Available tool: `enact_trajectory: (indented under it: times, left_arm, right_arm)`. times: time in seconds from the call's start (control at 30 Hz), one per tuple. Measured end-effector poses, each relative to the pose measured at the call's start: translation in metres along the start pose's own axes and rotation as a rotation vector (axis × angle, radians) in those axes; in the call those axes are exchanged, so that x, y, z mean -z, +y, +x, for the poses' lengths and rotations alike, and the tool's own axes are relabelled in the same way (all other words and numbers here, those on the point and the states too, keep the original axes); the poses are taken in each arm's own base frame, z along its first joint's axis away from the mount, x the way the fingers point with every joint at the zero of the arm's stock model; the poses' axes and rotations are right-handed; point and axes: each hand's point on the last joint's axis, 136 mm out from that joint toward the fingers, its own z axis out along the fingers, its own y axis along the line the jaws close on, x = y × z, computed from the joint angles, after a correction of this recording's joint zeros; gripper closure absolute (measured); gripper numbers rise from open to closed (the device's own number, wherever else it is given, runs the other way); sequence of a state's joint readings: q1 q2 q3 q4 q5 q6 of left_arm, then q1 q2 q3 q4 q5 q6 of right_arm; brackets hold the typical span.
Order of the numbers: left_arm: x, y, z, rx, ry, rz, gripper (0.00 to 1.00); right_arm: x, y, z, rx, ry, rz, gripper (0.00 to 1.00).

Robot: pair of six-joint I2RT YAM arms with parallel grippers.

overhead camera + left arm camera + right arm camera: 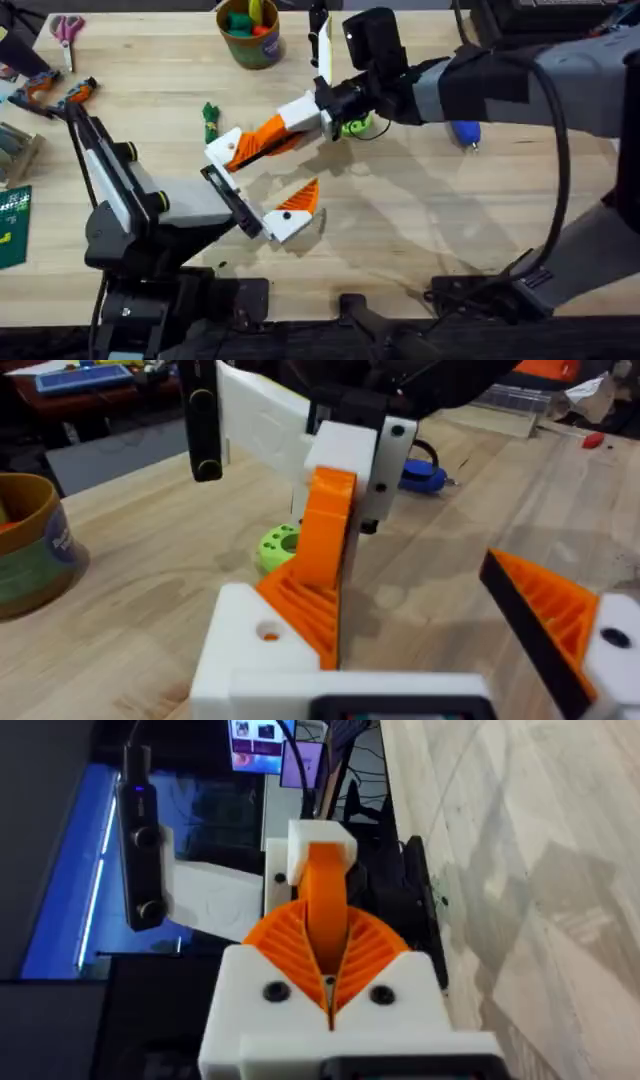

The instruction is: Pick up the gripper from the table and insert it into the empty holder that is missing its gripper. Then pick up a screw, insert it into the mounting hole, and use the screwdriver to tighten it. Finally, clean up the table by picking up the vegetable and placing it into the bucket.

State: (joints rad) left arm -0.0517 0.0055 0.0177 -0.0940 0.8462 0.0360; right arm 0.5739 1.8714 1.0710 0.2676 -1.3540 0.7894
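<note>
Nearest the camera, the left gripper [258,190] stands wide open, its two white holders [222,148] spread apart. Clamped in the right gripper [300,122], the orange gripper piece [262,135] rests against the holder nearer the olive-brown bucket [252,38]. That bucket holds red, green and yellow toys. Beside it lies the dark-green vegetable [210,120]; farther off, the blue screwdriver [465,131].
</note>
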Motion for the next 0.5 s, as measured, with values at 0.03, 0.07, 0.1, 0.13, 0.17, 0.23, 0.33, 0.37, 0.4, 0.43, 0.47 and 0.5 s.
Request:
enact_trajectory:
  times: [0.03, 0.07, 0.1, 0.13, 0.17, 0.23, 0.33, 0.37, 0.4, 0.43, 0.47, 0.5]
  left_arm:
    - [0.0000, -0.0005, 0.0000, 0.001, 0.000, 0.003, 0.015]
    - [0.0000, -0.0009, 0.0000, 0.003, 0.000, 0.005, 0.015]
    - [0.0000, -0.0011, 0.0000, 0.003, 0.000, 0.007, 0.015]
    - [0.0000, -0.0012, 0.0000, 0.004, 0.000, 0.007, 0.015]
    - [0.0000, -0.0011, 0.0000, 0.003, 0.000, 0.007, 0.015]
    - [0.0000, -0.0011, 0.0000, 0.004, 0.000, 0.006, 0.015]
    - [0.0000, -0.0011, 0.0000, 0.007, 0.000, 0.006, 0.015]
    - [0.0000, -0.0011, 0.0001, 0.008, 0.000, 0.006, 0.015]
    - [0.0000, -0.0011, 0.0001, 0.008, 0.000, 0.006, 0.015]
    - [0.0000, -0.0007, 0.0000, 0.010, 0.000, 0.004, 0.015]
    - [0.0000, -0.0003, 0.0000, 0.010, 0.000, 0.002, 0.015]
    - [0.0000, 0.0003, 0.0000, 0.009, 0.000, -0.002, 0.015]
  right_arm:
    - [-0.0001, -0.0003, -0.0002, 0.000, -0.002, 0.002, 0.991]
    - [-0.0005, -0.0004, -0.0003, 0.001, -0.002, 0.003, 0.991]
    - [-0.0007, -0.0003, -0.0003, 0.002, -0.002, 0.003, 0.991]
    - [-0.0010, -0.0003, -0.0006, 0.005, -0.003, 0.003, 0.991]
    - [-0.0011, 0.0001, -0.0012, 0.009, -0.004, 0.003, 0.991]
    - [-0.0014, -0.0003, -0.0024, 0.014, -0.010, 0.008, 0.991]
    - [-0.0016, -0.0008, -0.0035, 0.017, -0.015, 0.013, 0.991]
    - [-0.0018, -0.0010, -0.0037, 0.015, -0.017, 0.014, 0.991]
    - [-0.0018, -0.0010, -0.0039, 0.014, -0.017, 0.015, 0.991]
    - [-0.0027, 0.0001, -0.0059, 0.026, -0.023, 0.016, 0.991]
    - [-0.0030, 0.0003, -0.0071, 0.033, -0.028, 0.018, 0.991]
    - [-0.0036, 0.0004, -0.0083, 0.035, -0.033, 0.021, 0.991]
